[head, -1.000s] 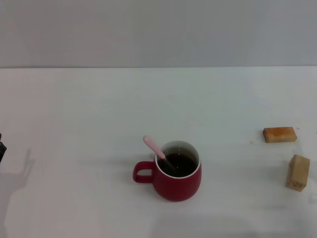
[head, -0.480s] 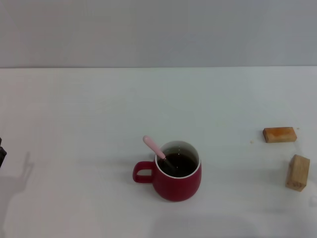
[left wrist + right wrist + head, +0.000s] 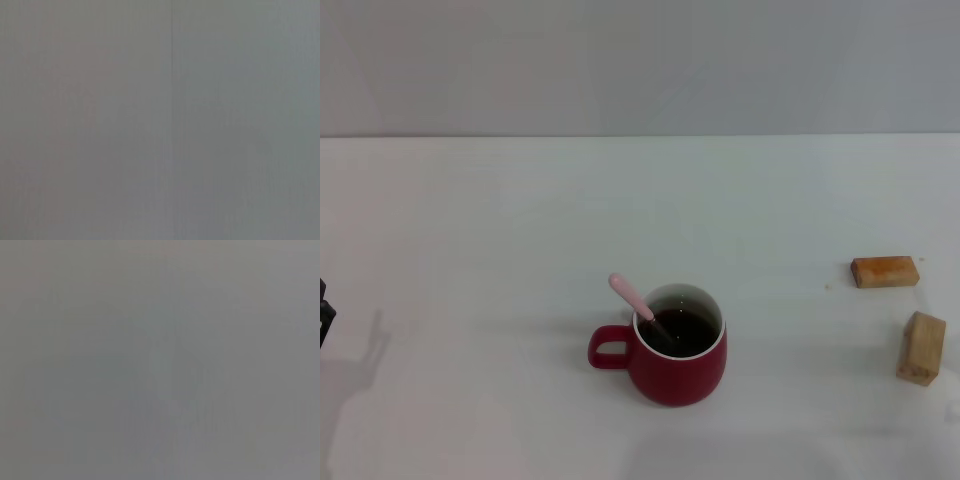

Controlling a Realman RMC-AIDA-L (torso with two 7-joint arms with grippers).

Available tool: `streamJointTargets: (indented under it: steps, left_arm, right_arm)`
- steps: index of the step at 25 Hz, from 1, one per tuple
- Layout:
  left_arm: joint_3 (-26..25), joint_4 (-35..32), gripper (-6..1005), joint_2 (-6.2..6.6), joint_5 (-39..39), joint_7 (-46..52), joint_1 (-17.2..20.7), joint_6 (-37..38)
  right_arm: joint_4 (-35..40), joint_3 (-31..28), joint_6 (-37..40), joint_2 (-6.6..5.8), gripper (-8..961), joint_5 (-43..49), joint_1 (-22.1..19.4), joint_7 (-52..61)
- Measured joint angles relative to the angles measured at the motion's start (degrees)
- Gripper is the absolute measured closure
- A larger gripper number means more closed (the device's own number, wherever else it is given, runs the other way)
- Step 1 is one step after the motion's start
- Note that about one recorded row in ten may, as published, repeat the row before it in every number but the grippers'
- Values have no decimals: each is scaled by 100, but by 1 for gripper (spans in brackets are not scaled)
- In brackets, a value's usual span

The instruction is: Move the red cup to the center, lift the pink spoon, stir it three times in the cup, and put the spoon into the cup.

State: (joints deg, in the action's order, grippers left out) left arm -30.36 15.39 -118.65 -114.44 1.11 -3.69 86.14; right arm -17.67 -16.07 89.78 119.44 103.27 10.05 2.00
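The red cup stands upright on the white table near the front middle, its loop handle pointing left and dark liquid inside. The pink spoon rests in the cup, its bowl sunk in the liquid and its pale pink handle leaning out over the left rim. A dark sliver of my left gripper shows at the far left edge of the head view, well away from the cup. My right gripper is out of view. Both wrist views show only plain grey.
Two tan wooden blocks sit at the right: one lying flat, one standing on end nearer the front. The white table stretches back to a grey wall.
The dark piece of the left gripper at the left edge has barely moved. Cup, spoon and blocks have not moved.
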Motion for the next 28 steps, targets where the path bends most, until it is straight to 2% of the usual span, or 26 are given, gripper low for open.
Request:
streamJointTargets:
  steps: [28]
  left_arm:
    - [89,17,150,14,-16,19,-15,0]
  right_arm:
    - [-17,82,267,9,335,0,-120,16]
